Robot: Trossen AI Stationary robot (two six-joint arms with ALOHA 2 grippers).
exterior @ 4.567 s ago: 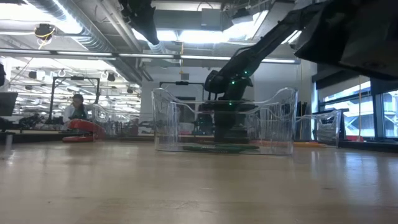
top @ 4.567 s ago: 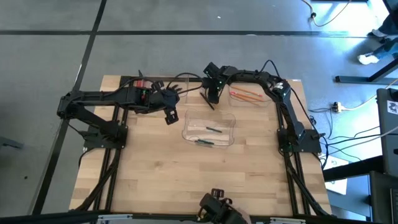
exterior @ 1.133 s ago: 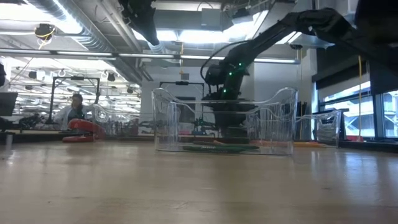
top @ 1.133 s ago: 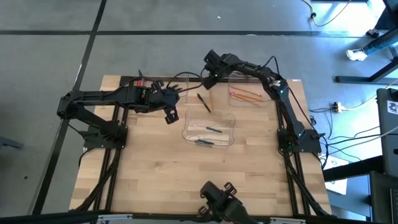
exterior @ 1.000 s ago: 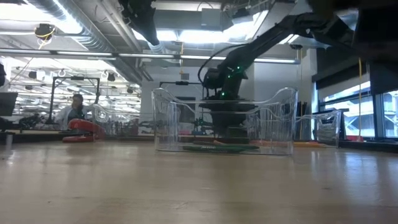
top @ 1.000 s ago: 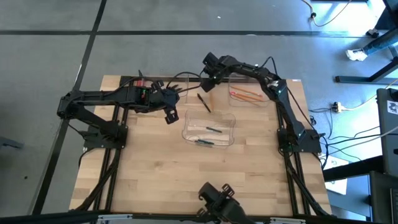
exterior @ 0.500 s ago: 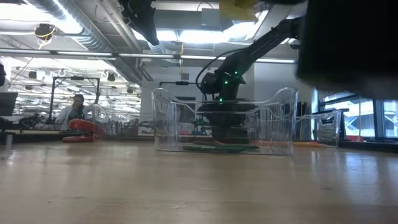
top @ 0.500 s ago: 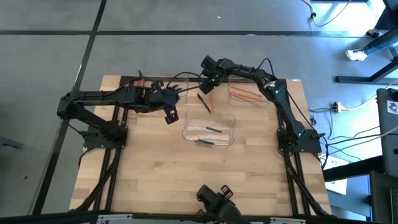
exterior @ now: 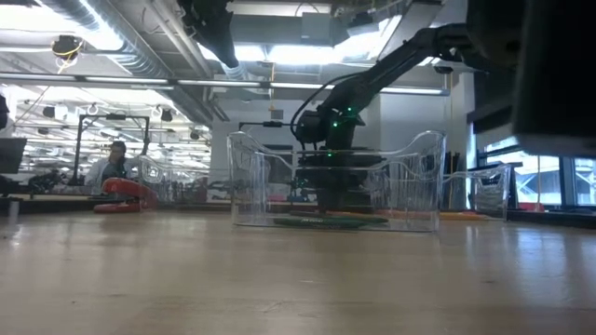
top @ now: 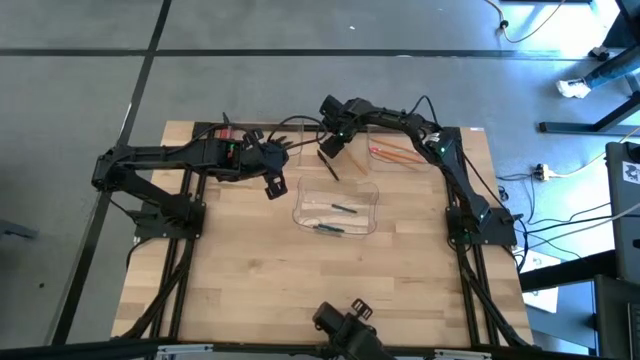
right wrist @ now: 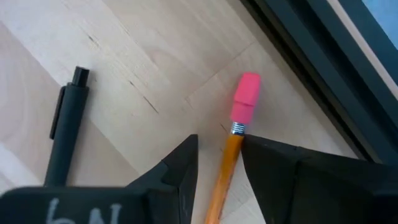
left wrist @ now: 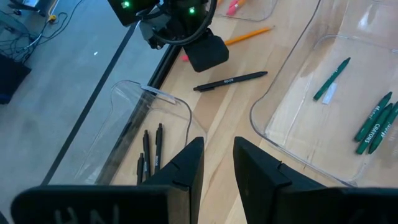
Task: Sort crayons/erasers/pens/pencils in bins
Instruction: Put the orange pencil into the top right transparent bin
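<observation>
Green crayons (left wrist: 372, 126) in a clear bin (left wrist: 273, 134) read "CRAYONS".

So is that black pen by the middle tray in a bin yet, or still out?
Out. The pen lies flat on bare table, between the bins.

Three clear bins (top: 337, 212). Four green crayons (left wrist: 331, 78), all in one bin. Four black pens: three (left wrist: 147, 145) in another bin, one (left wrist: 230, 81) loose on the table. Four orange pencils: three in the third bin (top: 398, 155), one (right wrist: 227, 163) on the wood.
</observation>
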